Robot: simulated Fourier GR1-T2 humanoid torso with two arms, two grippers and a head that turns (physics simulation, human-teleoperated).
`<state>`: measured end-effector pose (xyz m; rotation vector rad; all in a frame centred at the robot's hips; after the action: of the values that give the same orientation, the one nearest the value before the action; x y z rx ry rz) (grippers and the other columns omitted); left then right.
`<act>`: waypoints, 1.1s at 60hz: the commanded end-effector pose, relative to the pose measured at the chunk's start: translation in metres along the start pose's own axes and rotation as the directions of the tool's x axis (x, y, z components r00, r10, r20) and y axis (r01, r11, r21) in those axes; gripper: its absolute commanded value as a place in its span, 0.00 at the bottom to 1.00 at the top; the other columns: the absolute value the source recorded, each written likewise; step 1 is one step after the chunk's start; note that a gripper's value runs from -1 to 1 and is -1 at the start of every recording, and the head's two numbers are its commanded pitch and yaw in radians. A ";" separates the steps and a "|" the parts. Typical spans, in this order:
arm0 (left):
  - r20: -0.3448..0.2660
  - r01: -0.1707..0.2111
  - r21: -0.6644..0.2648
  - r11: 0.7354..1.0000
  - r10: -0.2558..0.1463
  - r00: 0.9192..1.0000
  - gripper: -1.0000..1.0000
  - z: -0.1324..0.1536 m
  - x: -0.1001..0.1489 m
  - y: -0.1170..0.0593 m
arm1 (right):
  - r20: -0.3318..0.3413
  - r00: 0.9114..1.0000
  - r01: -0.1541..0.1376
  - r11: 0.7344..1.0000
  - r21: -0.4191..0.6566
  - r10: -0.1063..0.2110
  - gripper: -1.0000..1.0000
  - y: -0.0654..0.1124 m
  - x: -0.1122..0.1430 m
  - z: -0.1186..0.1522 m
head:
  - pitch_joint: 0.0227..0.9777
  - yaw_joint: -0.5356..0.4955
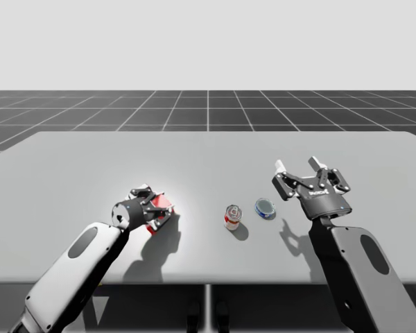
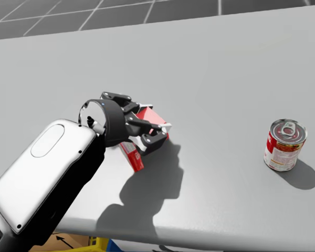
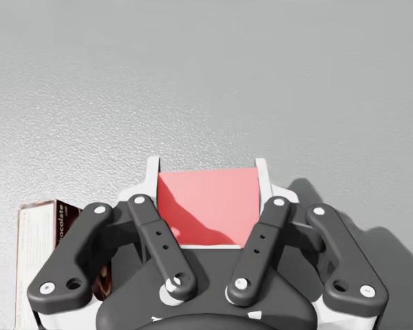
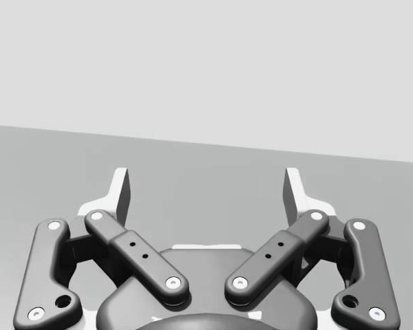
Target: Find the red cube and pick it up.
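On my bench (image 1: 208, 149) I count one red cube (image 3: 206, 203), one brown-and-white box (image 3: 38, 254) and two cans: one red-and-white can (image 2: 284, 145) and one blue can (image 1: 265, 207). Two pincers are mine: left pincer (image 3: 206, 170), right pincer (image 4: 206, 182).

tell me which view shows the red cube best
Left wrist view: the red cube faces the camera between my left gripper's fingers. The high and head views show bits of it past that gripper.
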<state>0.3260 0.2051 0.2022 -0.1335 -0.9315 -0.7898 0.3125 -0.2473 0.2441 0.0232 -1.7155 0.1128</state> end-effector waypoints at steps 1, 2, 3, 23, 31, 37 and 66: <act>-0.235 0.001 -0.108 0.994 -0.027 0.972 0.98 -0.007 -0.028 -0.013 | 0.000 1.000 0.001 1.000 -0.001 -0.001 0.00 -0.001 0.001 0.000 | 0.80 0.76; -0.236 0.002 -0.110 0.994 -0.028 0.971 0.97 -0.008 -0.028 -0.014 | 0.000 1.000 0.001 1.000 -0.001 -0.001 0.00 -0.001 0.001 0.000 | 0.78 0.76; -0.236 0.002 -0.111 0.994 -0.028 0.971 0.98 -0.008 -0.029 -0.014 | 0.000 1.000 0.001 1.000 -0.001 -0.001 0.00 -0.001 0.001 0.000 | 0.76 0.77; -0.237 0.021 -0.120 0.993 -0.049 0.970 1.00 -0.008 -0.029 -0.019 | 0.004 1.000 0.005 1.000 -0.003 -0.005 0.00 -0.003 0.002 0.001 | 0.54 0.78; -0.218 0.048 -0.113 0.992 -0.072 0.973 1.00 -0.004 -0.021 -0.018 | 0.007 1.000 0.008 1.000 -0.010 -0.008 0.00 -0.004 0.002 0.001 | 0.50 0.78; -0.187 0.061 -0.099 0.993 -0.079 0.979 1.00 0.001 -0.012 -0.015 | 0.008 1.000 0.004 1.000 -0.019 -0.004 0.00 -0.006 0.002 0.001 | 0.50 0.78; 0.043 0.092 0.036 0.995 -0.093 0.995 1.00 0.056 0.064 0.010 | 0.012 1.000 0.010 1.000 -0.025 -0.010 0.00 -0.008 0.003 0.000 | 0.49 0.78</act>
<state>0.3186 0.2062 0.2671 -0.1160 -1.1848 -0.7894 0.3121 -0.2542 0.2471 0.0129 -1.7274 0.0862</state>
